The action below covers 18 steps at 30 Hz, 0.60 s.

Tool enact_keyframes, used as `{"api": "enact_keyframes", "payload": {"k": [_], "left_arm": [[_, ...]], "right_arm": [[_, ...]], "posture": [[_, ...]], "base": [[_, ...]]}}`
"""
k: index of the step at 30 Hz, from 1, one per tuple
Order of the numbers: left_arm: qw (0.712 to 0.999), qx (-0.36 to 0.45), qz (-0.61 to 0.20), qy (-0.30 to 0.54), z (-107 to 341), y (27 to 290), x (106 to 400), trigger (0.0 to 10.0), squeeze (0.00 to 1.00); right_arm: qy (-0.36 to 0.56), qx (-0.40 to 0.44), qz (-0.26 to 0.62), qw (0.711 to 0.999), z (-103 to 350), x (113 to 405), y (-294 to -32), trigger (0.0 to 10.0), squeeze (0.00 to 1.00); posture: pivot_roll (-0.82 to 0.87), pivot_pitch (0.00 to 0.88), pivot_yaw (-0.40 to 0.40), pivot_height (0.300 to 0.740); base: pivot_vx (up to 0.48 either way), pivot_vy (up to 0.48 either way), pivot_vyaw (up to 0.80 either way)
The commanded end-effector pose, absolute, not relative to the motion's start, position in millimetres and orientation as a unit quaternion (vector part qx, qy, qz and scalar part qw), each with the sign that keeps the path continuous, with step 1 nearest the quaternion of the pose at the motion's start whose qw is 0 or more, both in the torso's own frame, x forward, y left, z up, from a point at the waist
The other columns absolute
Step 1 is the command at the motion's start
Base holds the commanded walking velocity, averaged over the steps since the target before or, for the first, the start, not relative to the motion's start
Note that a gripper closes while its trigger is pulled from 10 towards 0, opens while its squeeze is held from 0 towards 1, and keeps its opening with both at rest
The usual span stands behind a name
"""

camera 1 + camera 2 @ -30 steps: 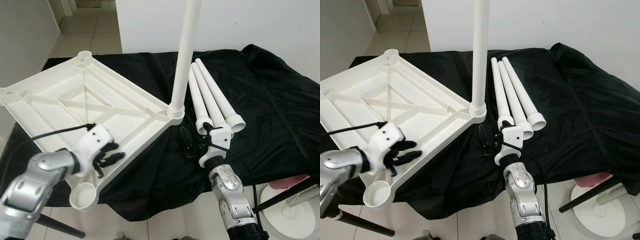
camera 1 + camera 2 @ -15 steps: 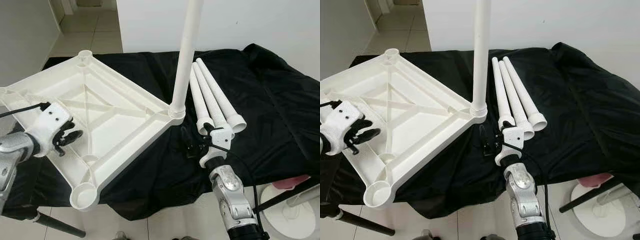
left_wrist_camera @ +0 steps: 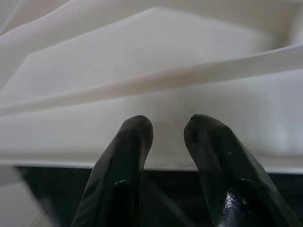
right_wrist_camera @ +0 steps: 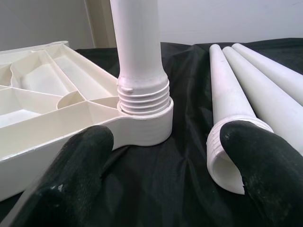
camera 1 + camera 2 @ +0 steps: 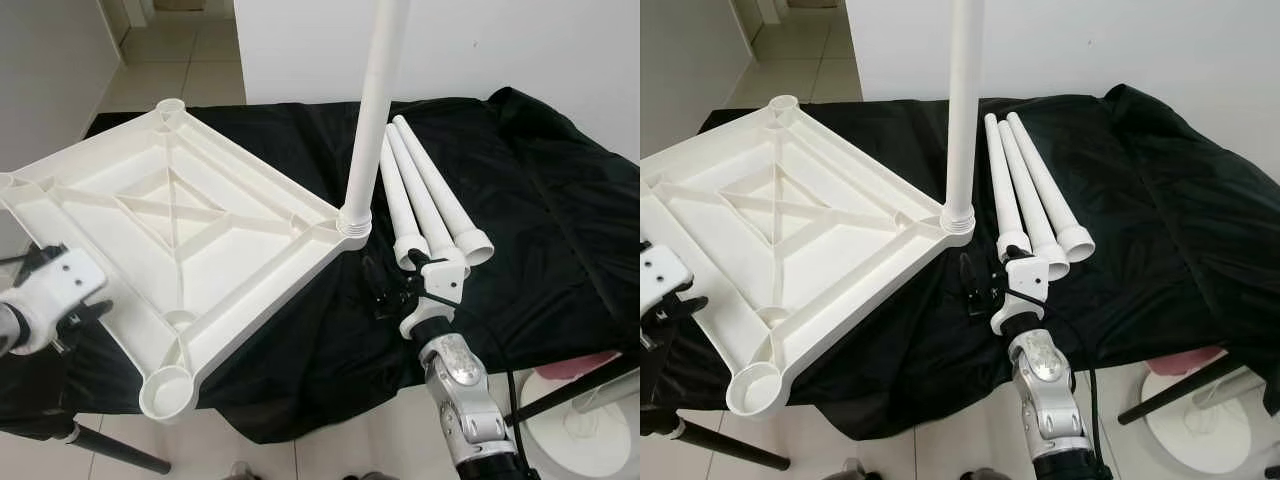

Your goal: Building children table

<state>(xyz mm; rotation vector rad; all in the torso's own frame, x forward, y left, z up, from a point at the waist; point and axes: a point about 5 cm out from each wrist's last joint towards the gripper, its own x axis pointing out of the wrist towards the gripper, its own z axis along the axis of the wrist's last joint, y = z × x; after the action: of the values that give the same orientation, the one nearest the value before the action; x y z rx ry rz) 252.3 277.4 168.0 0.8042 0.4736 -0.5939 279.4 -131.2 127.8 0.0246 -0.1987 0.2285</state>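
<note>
The white plastic table top [image 5: 170, 215] lies upside down on a black cloth [image 5: 540, 200]. One white leg [image 5: 372, 110] stands upright, screwed into the corner socket [image 4: 142, 120] nearest my right arm. Three loose legs [image 5: 425, 190] lie side by side just right of it. My right gripper [image 5: 383, 288] hovers low over the cloth in front of that socket, open and holding nothing; its fingertips [image 4: 71, 175] frame the socket and a loose leg's threaded end [image 4: 227, 156]. My left gripper [image 5: 80, 318] is beside the table top's left edge, its fingers [image 3: 123, 156] slightly apart and empty, pointing at the rim [image 3: 156, 85].
An empty corner socket [image 5: 168, 390] overhangs the cloth's front edge. A black stand leg [image 5: 110, 450] crosses the tiled floor at lower left. A white round base [image 5: 585, 420] and a pink object [image 5: 585, 362] sit at lower right. A white wall rises behind.
My left gripper has pulled away from the table top's near rim, moving left and off the top. The right gripper and the legs have stayed put.
</note>
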Motion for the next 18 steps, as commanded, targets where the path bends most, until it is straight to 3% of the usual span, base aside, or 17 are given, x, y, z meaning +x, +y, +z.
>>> {"api": "enact_keyframes", "payload": {"k": [1, 10, 13, 18], "left_arm": [[0.829, 0.362, -0.346, 0.249, 158, 263, 244, 10.0, 0.0], [0.827, 0.344, -0.38, 0.232, 149, 236, 244, 10.0, 0.0], [0.822, 0.33, -0.409, 0.22, 141, 210, 243, 10.0, 0.0], [0.823, 0.328, -0.414, 0.21, 143, 199, 244, 10.0, 0.0]], "right_arm": [[-0.093, 0.012, 0.111, 0.989, 126, 278, -133, 10.0, 0.0], [-0.093, 0.011, 0.111, 0.989, 127, 280, -133, 10.0, 0.0], [-0.092, 0.012, 0.108, 0.99, 125, 280, -132, 10.0, 0.0], [-0.092, 0.014, 0.106, 0.99, 125, 280, -132, 10.0, 0.0]], "posture": [[0.01, 0.107, 0.009, 0.74], [0.01, 0.106, 0.021, 0.74], [0.01, 0.106, 0.03, 0.74], [0.01, 0.109, 0.033, 0.74]], "base": [[0.0, 0.0, 0.0], [0.0, 0.0, 0.0], [0.0, 0.0, 0.0], [0.0, 0.0, 0.0]]}}
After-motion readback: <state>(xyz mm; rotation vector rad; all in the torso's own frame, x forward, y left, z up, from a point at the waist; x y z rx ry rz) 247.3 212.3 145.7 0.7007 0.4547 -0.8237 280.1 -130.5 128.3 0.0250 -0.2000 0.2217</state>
